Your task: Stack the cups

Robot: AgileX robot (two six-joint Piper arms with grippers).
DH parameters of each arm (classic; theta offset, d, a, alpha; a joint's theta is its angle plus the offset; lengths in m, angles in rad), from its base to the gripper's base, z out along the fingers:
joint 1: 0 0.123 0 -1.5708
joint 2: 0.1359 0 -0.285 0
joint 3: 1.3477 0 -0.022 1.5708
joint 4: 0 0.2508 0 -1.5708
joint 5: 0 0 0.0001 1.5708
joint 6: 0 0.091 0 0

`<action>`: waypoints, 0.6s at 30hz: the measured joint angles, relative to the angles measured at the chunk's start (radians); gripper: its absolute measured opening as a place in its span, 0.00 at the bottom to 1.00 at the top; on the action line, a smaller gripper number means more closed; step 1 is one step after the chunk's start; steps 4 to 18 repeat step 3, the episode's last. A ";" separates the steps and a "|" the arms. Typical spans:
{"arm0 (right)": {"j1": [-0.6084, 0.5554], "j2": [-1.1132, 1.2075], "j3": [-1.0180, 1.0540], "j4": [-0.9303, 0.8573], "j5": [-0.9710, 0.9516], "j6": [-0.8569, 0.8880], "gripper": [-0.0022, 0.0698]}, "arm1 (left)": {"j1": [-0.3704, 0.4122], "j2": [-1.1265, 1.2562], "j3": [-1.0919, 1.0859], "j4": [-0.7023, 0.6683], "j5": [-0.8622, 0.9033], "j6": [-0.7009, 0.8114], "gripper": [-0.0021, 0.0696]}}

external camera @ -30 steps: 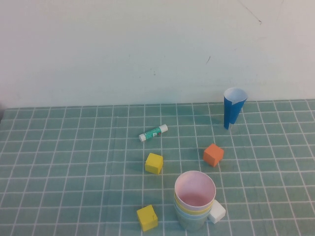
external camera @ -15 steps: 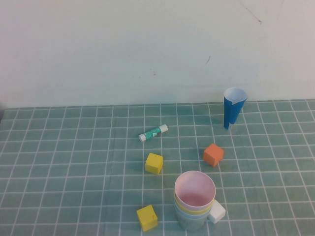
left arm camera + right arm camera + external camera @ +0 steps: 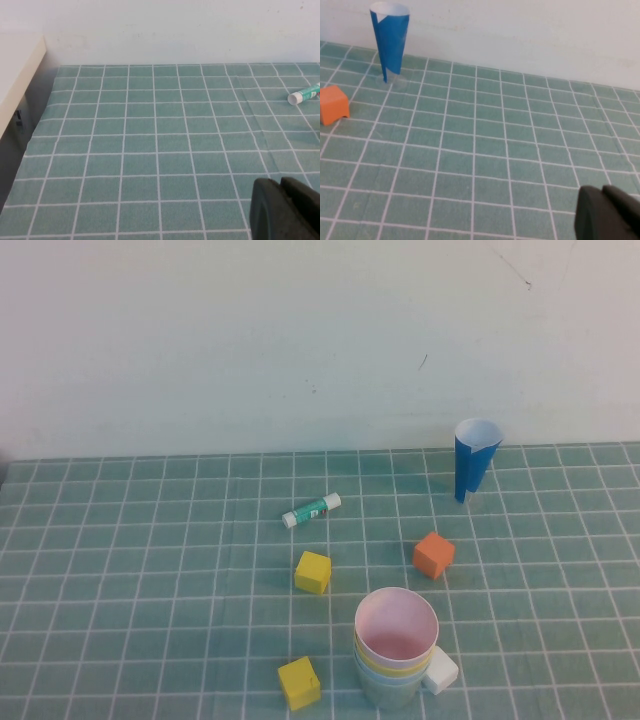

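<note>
Nothing moved since earlier. Cups [image 3: 396, 648] nested in one stack near bench [image 3: 150, 570] front edge; stacking apparently complete. Left claw [image 3: 285, 210] and right claw [image 3: 606, 214] parked, both closed, empty.

L arm: not in high view; no part visible there.
L gripper [image 3: 287, 210]: seen only in left wrist view, dark tip at frame edge, high over the tabletop [image 3: 150, 150], holding nothing. The two fingers [image 3: 267, 207] lie pressed together, no gap.
R arm: not in high view either.
R gripper [image 3: 610, 215]: seen only in right wrist view, dark tip, high over tabletop, empty. Fingers together, no gap seen.
</note>
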 joint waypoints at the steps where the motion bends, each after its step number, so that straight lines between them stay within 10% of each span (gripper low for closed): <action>1: 0.000 0.000 0.000 0.000 0.000 0.000 0.03 | 0.000 0.000 0.000 0.000 0.000 0.001 0.03; 18: 0.000 0.000 0.000 0.000 0.000 0.000 0.03 | 0.000 0.000 0.000 0.000 0.000 0.001 0.03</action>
